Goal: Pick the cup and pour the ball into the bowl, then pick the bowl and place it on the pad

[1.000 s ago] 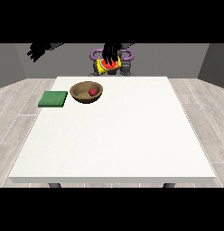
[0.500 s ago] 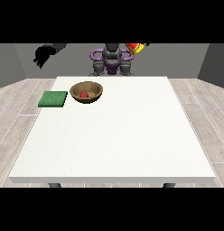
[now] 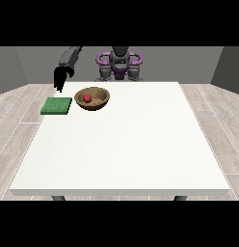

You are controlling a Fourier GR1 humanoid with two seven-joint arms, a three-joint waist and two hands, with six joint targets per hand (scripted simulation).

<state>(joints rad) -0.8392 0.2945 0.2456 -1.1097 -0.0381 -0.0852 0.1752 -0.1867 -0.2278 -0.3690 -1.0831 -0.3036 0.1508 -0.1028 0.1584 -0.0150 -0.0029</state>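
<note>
A big white table (image 3: 126,144) fills the middle. Light wood floor (image 3: 15,111) lies at 3 and 9 o'clock. Gray walls (image 3: 179,62) stand at 12 o'clock.

Hand at the view's left (image 3: 60,77) hangs in the upper left of the frame, fingers pointing down, forearm angling up toward the top edge. Torso top centre. No other hand visible.

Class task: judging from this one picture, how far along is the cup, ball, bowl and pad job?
Done: the red ball lies in the wooden bowl. In the visible hand: nothing; the hand at the view's left hangs above the green pad. Left: the bowl stands beside the pad, not on it. No cup shows.
</note>
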